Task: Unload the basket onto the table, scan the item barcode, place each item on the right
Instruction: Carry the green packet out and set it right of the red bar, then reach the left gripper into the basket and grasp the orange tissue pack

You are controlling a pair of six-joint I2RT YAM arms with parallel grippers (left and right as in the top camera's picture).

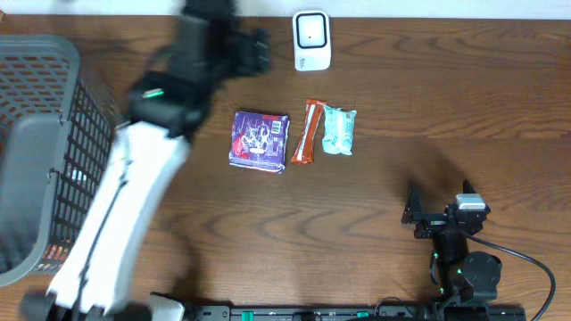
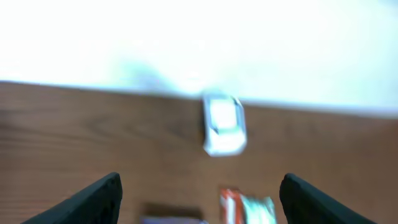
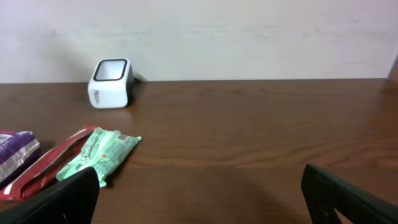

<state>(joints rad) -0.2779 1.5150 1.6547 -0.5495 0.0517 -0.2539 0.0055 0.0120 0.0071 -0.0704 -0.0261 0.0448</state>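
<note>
Well, nothing is held at this moment. The left gripper [image 2: 200, 186] has its fingers wide apart with the ends of the wrapped items showing between them, up near the far edge of the table [image 1: 446, 107], just left of the white scanner [image 1: 311, 40] (its wrist picture is badly blurred, so finer detail is lost). The right gripper [image 3: 200, 177] is likewise spread wide and empty, low by the near edge toward the right corner, well apart from everything.

Three candidates for scanning lie flat in a row about the middle of the table. They are a purple packet [image 1: 260, 140], a red bar [image 1: 306, 132] just beside it, and a green packet [image 1: 338, 129] against the bar's other side. No barcode can be made out on any of them. A grey basket [image 1: 40, 62] sits at the left edge.

My judgement is that a pick has to come first, since no item is in front of the scanner, and the risks lie there. The bar and the green packet lie so close together that fingers coming down on one may nudge or drag the other. Thin wrappers lying flat may slide out of a pinch. And if the barcode ends up facing away from the scanner's window, or hidden under a finger, the scan would fail
</note>
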